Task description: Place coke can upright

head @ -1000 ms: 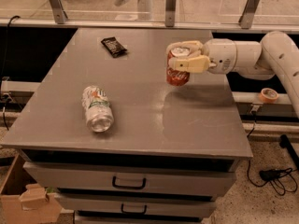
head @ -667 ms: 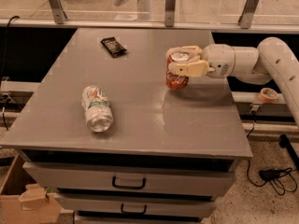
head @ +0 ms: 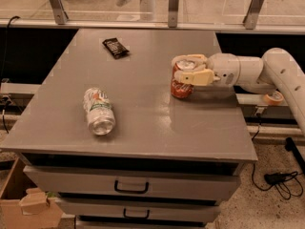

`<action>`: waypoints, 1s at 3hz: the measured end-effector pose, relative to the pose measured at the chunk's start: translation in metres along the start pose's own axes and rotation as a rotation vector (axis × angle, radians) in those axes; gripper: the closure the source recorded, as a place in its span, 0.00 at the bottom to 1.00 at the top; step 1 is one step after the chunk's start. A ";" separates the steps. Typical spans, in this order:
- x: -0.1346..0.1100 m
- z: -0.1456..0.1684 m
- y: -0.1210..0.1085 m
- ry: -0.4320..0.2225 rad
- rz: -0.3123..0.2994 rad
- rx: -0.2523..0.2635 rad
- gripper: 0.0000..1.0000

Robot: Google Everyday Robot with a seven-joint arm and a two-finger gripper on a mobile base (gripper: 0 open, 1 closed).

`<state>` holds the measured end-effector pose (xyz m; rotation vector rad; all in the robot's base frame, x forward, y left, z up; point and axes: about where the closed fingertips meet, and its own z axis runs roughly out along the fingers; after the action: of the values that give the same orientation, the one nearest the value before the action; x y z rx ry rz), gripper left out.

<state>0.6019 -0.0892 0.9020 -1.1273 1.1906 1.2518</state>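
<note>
The coke can [head: 181,86], red with a silver top, stands upright on the grey table [head: 143,123] at its right side, base on or just above the surface. My gripper [head: 187,67] reaches in from the right. Its cream fingers [head: 194,77] are opening around the can's upper part, one behind and one in front. The white arm [head: 257,73] extends off to the right.
A silver-white can with green and orange label [head: 98,110] lies on its side at the table's left front. A dark snack packet [head: 115,47] lies at the back. Drawers [head: 128,185] are below the tabletop. A glass railing runs behind.
The gripper and the coke can have shifted slightly lower toward the tabletop, with the can staying upright between the fingers.
</note>
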 end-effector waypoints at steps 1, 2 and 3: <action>0.005 -0.001 0.001 -0.002 0.007 0.006 0.13; 0.005 -0.005 0.002 0.012 0.010 0.018 0.00; -0.017 -0.021 -0.002 0.062 -0.028 0.047 0.00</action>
<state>0.6042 -0.1116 0.9172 -1.1511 1.2403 1.1691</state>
